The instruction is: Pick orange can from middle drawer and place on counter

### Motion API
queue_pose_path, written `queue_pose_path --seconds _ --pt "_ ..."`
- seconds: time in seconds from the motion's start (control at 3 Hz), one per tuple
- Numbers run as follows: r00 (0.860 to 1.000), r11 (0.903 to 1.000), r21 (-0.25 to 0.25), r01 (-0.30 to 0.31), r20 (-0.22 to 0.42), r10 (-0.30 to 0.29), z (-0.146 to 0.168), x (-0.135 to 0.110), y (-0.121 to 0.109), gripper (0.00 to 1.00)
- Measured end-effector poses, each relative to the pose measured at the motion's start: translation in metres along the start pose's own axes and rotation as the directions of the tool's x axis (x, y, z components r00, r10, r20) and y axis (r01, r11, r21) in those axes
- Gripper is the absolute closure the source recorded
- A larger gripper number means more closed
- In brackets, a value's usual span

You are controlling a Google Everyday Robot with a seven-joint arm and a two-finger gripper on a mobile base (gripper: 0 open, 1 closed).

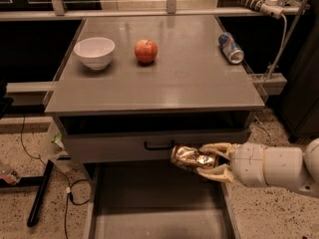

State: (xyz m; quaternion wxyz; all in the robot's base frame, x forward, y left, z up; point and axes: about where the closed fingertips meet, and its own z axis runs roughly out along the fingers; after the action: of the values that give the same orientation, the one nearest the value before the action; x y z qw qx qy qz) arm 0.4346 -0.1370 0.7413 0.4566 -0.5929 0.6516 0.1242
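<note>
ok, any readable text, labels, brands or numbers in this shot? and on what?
No readable text anywhere.
On the blue-and-silver can lying on the counter: printed markings, too blurred to read.
On the orange can, clamped in the gripper jaws above the open drawer: no legible label.
On the bowl and apple: nothing.
</note>
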Motion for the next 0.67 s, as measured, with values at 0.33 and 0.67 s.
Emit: queue_pose_path --seconds 0.33,0.67 --pt "1.0 1.0 0.0 0.0 0.0 0.0 0.0 -0.0001 0.0 1.0" --pt "1.0 0.9999 0.003 0.016 0.008 -0.016 -0.0037 -0.0096 -0.0061 1.0"
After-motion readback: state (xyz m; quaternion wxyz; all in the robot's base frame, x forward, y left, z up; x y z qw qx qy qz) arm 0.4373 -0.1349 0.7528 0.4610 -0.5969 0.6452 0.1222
